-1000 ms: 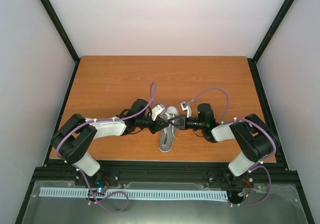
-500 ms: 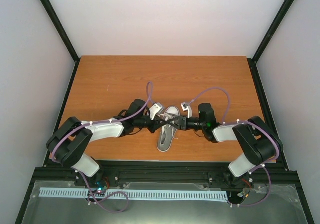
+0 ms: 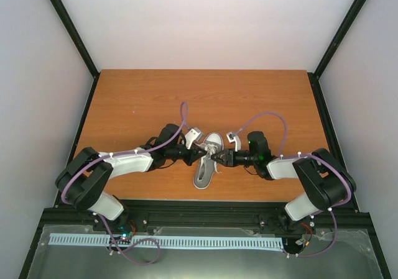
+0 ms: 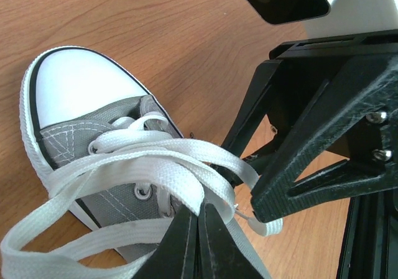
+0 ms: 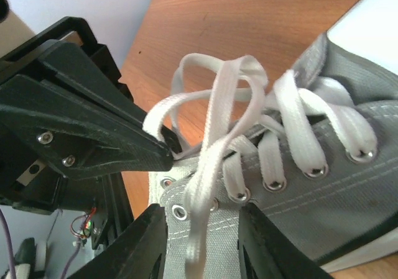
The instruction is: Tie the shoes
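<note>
The grey sneaker (image 3: 203,174) lies by the front edge of the table (image 3: 261,99), long axis running near to far between the arms. From its left, the left gripper (image 4: 199,229) pinches a white lace (image 4: 155,167) tight. Opposite and equally near, the right gripper (image 5: 202,226) stands half open, straddling a strand without clamping it.

Top view: sneaker (image 3: 203,177) midsection hidden under left gripper (image 3: 200,157) and right gripper (image 3: 216,158); laces too small to trace. Left wrist view: sneaker heel beyond bottom edge, laces (image 4: 155,167) loop cut at bottom-left corner. Right wrist view: sneaker front cut at right edge; one lace runs off bottom edge.
</note>
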Motion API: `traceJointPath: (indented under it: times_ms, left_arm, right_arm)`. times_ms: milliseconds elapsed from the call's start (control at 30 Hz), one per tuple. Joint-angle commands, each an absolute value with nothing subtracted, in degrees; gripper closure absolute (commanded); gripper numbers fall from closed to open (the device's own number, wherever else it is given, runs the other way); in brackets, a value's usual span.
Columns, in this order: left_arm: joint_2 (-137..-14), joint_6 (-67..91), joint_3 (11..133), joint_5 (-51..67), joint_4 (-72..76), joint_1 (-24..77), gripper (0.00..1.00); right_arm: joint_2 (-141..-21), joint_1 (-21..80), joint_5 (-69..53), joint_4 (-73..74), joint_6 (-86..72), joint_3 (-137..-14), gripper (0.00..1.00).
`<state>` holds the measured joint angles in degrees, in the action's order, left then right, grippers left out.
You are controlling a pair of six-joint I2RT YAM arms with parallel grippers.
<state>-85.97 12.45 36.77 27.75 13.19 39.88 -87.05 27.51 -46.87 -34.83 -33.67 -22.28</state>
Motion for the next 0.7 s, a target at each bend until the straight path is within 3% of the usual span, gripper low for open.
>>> traceJointPath:
  times_ms: [0,200,467,667]
  left_arm:
    - [-86.7,13.51,38.19,30.39,15.56,40.08,0.99]
    - [-88.35,15.0,39.14,31.13,15.92,40.08,0.97]
    - [-90.79,16.32,40.63,31.25,16.18,40.07,0.91]
    - [-91.58,16.63,41.38,29.8,16.04,40.03,0.78]
  right_arm:
    - [-88.38,27.07,-46.39,-34.39,-31.93,-21.87,0.73]
    - [-89.38,27.07,-45.68,-34.63,-31.63,-21.65,0.97]
    - [-89.34,27.07,-45.55,-34.28,-31.21,-21.71,0.97]
    - [-89.72,27.07,-45.86,-34.57,-31.18,-21.78,0.97]
